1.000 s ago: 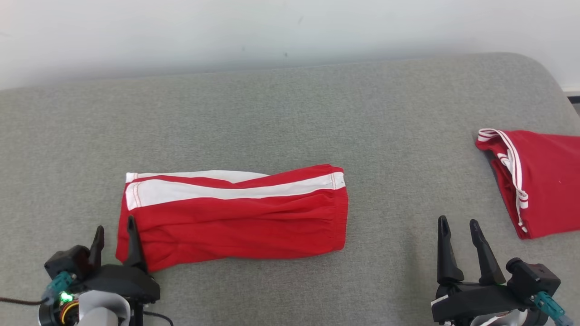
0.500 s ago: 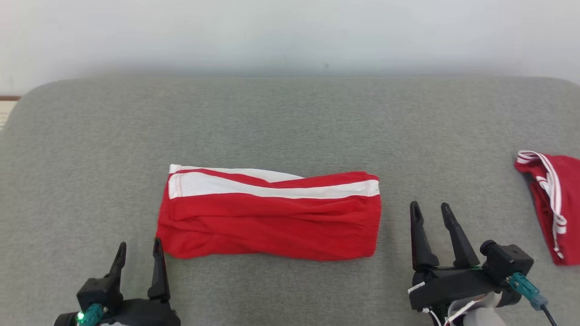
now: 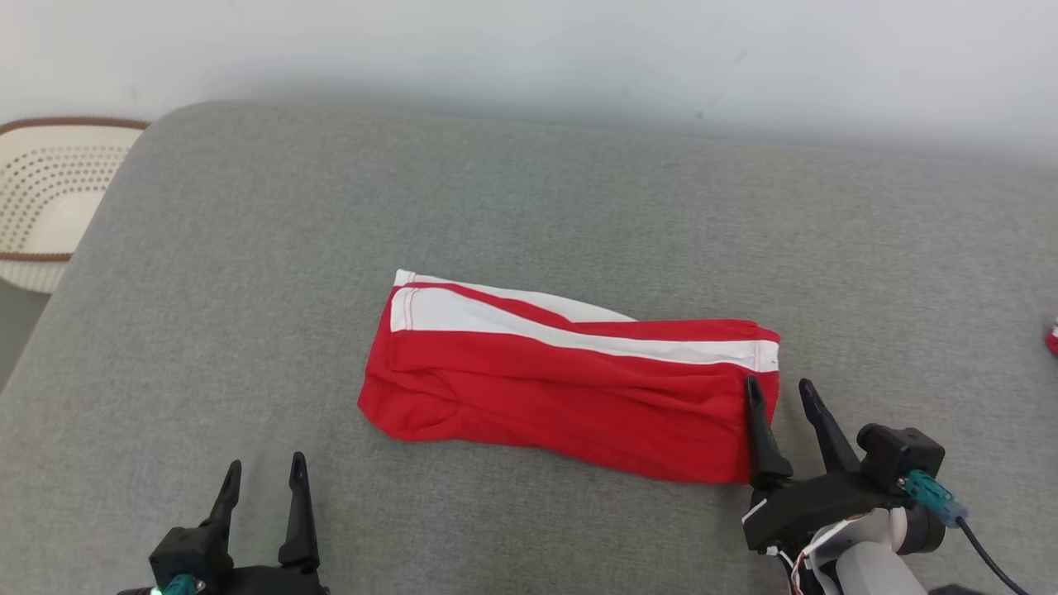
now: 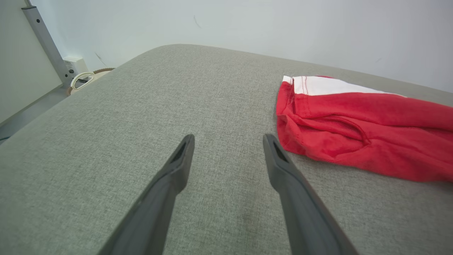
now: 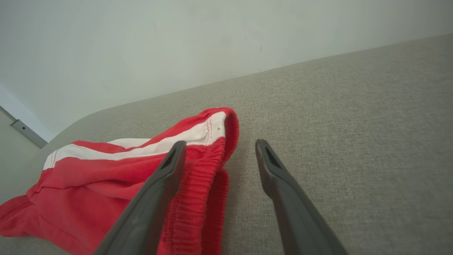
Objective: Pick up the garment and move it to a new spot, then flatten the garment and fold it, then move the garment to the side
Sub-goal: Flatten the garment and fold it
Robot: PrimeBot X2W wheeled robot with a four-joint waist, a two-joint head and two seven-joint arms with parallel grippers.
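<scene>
Red shorts (image 3: 570,388) with a white side stripe lie folded into a long band on the grey upholstered cushion (image 3: 248,248), roughly at its middle and slanting a little, the hem end towards our left and farther back, the waistband end towards our right and nearer. The white stripe runs along the far long edge. The red cloth below it shows a few soft creases.

Our right gripper (image 3: 778,383) sits at the waistband end with its fingers spread wide. In the head view its left finger crosses the corner of the shorts and its right finger stands over bare cushion just beside them. The right wrist view shows the same: the gathered elastic edge lies under and beside the left finger, with grey fabric beneath the other. We cannot tell whether either finger touches the cloth.

Our left gripper (image 3: 265,460) is low at the near left, also with its fingers wide apart, and only cushion lies between them. It is apart from the shorts, whose hem corner lies ahead of it and to its right.

A white perforated basket (image 3: 50,198) with a brown rim stands off the cushion's far left corner. A small red scrap (image 3: 1053,339) shows at the right edge, too little to identify. A pale wall (image 3: 496,49) runs behind.
</scene>
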